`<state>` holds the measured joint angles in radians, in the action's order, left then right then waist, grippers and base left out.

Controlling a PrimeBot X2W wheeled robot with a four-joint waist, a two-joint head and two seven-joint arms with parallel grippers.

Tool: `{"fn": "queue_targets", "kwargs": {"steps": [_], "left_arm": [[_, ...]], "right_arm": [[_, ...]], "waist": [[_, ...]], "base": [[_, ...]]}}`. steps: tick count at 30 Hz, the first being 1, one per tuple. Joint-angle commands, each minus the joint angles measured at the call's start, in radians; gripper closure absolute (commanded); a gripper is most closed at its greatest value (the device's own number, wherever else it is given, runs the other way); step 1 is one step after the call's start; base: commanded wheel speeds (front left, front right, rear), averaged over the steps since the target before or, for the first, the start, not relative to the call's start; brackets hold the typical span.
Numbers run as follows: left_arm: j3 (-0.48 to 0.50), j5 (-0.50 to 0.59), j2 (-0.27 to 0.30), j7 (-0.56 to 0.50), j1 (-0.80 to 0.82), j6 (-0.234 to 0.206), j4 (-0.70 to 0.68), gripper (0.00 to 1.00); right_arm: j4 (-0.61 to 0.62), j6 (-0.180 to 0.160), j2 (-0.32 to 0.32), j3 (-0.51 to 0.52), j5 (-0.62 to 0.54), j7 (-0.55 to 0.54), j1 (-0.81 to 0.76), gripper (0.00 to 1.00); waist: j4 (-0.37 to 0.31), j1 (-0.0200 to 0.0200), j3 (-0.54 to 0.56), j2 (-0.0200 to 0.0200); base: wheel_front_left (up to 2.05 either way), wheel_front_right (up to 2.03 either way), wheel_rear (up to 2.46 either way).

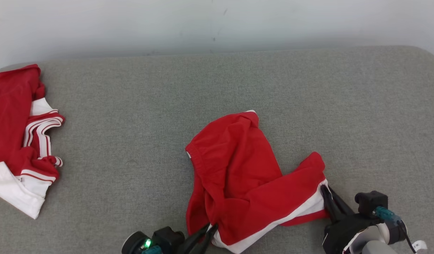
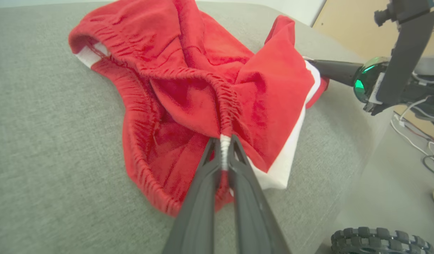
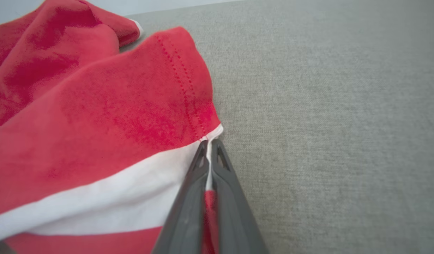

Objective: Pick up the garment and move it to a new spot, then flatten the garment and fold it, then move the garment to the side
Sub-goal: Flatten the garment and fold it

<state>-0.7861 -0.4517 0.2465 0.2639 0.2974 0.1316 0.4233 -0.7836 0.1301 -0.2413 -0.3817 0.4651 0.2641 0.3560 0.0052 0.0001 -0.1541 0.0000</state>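
The red garment (image 1: 245,176), shorts with a white side stripe and a gathered elastic waistband, lay crumpled on the near middle of the grey fabric surface (image 1: 132,106). It was bunched rather than flat: the waistband opening gaped toward the robot's left, one leg was folded up toward the far side, and the other spread toward the robot's right with its white stripe running along the near edge.

The left gripper (image 1: 211,227) was at the garment's near left corner. In the left wrist view its two dark fingers (image 2: 203,183) were closed tightly on a pinch of the ruched waistband, with a sliver of white fabric showing between the tips. The right gripper (image 1: 323,188) was at the garment's right end. In the right wrist view its fingers (image 3: 188,197) were clamped together on the hem of the leg, just where the white stripe met the stitched red edge. That same gripper also showed at the right of the left wrist view, its finger touching the cloth's far corner.

Well apart from all this, at the far left edge of the surface, a second red-and-white garment (image 1: 23,141) lay in a loose heap. A pale wall (image 1: 203,24) stood behind the surface. The left wrist view also showed a knobbly black wheel (image 2: 379,240) and some loose cables (image 2: 414,141) on the floor beside the surface.
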Motion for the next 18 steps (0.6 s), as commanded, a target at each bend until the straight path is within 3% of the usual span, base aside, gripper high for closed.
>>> {"fn": "queue_targets", "kwargs": {"steps": [1,11,18], "left_arm": [[0.025,-0.009,0.002,0.001,-0.014,-0.003,-0.029,1.00],[0.188,-0.052,0.018,0.001,0.042,-0.003,-0.183,1.00],[0.223,-0.130,0.060,-0.022,0.304,-0.003,-0.181,1.00]], "right_arm": [[0.044,0.001,-0.012,0.009,0.004,0.000,-0.013,1.00],[0.276,0.001,-0.038,0.038,0.029,0.000,0.015,1.00],[0.337,0.001,-0.060,0.038,0.114,-0.037,0.196,1.00]], "waist": [[0.000,-0.0001,0.007,0.0000],[-0.016,-0.0001,0.018,0.0000],[-0.003,-0.0001,-0.047,0.0000]], "base": [[0.00,0.00,0.00],[0.00,0.00,0.00],[0.00,0.00,0.00]]}}
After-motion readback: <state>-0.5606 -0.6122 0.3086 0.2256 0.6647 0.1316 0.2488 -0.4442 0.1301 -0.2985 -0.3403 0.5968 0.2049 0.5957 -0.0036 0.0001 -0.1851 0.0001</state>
